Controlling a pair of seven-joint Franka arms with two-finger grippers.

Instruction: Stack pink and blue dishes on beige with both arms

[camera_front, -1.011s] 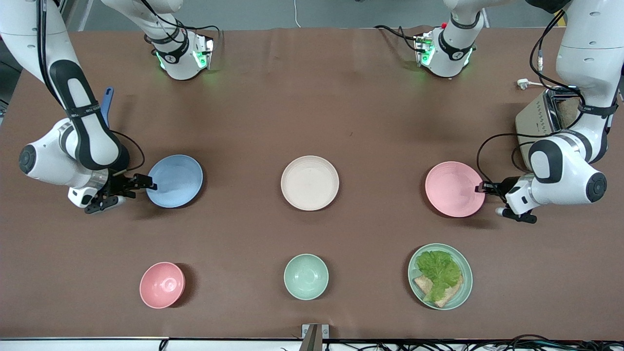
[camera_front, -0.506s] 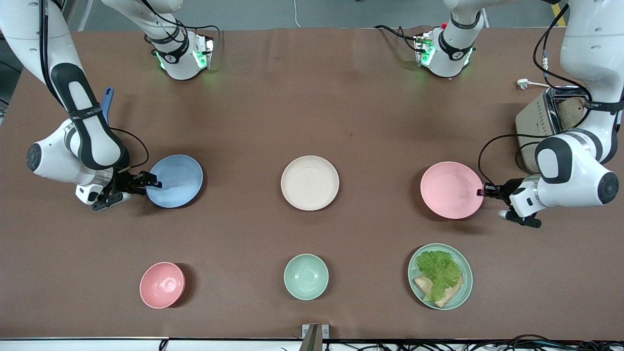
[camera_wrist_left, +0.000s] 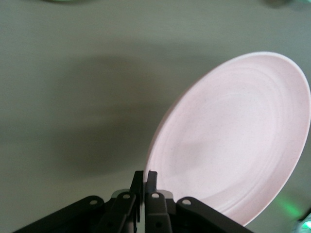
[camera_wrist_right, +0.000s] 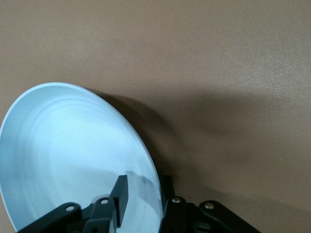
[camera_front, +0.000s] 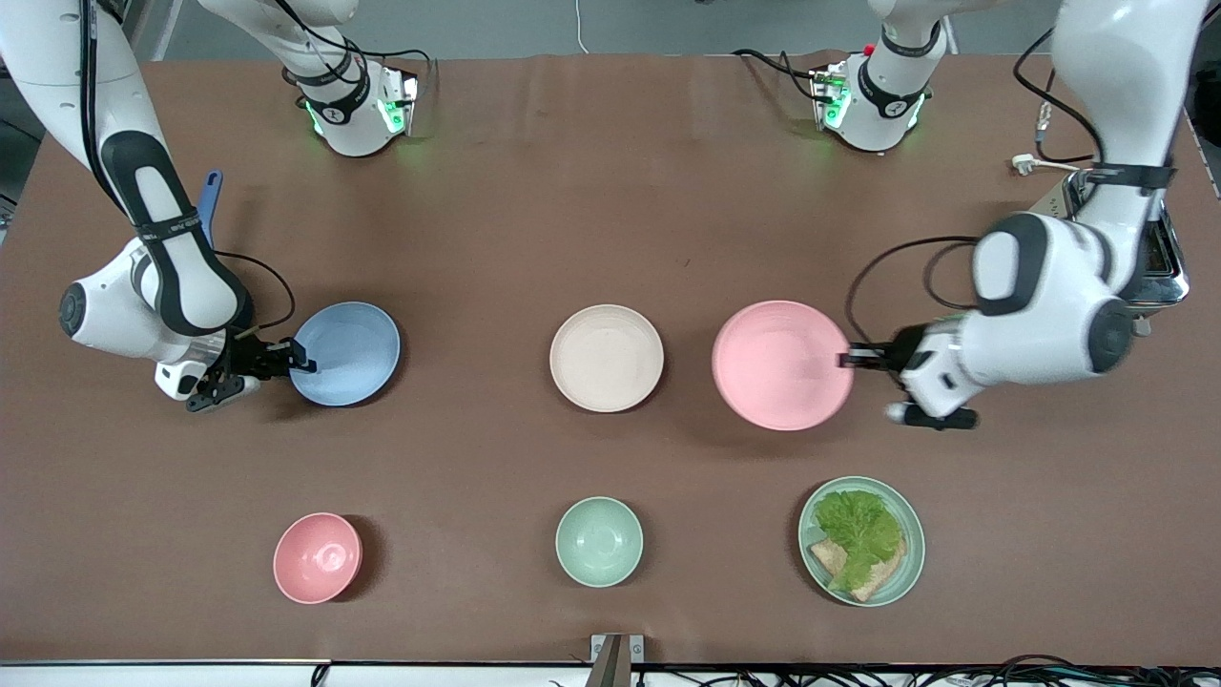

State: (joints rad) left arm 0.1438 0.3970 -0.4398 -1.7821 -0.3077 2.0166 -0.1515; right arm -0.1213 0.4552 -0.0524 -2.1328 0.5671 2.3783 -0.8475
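Landmark: the beige plate (camera_front: pixel 607 358) lies flat at the middle of the table (camera_front: pixel 610 191); every place below is told from it.
My left gripper (camera_front: pixel 847 359): jaws pressed tight on the rim of the pink plate (camera_front: pixel 782 364), one finger above the rim and one below it, as the left wrist view shows (camera_wrist_left: pixel 145 187).
Pink plate: lifted off the table and tilted in my grip, its shadow on the cloth beneath; it hangs just beside the beige plate, toward the left arm's end of the table, the two rims apart.
My right gripper (camera_front: pixel 298 360): jaws set about the rim of the blue plate (camera_front: pixel 345 353), one finger (camera_wrist_right: pixel 119 193) on the inner face and the other under the edge (camera_wrist_right: pixel 166 187); whether they pinch it firmly yet I cannot tell.
Blue plate: well apart from the beige plate, toward the right arm's end of the table, its edge at my fingers raised a little.
Beige plate itself: nothing lies on it.
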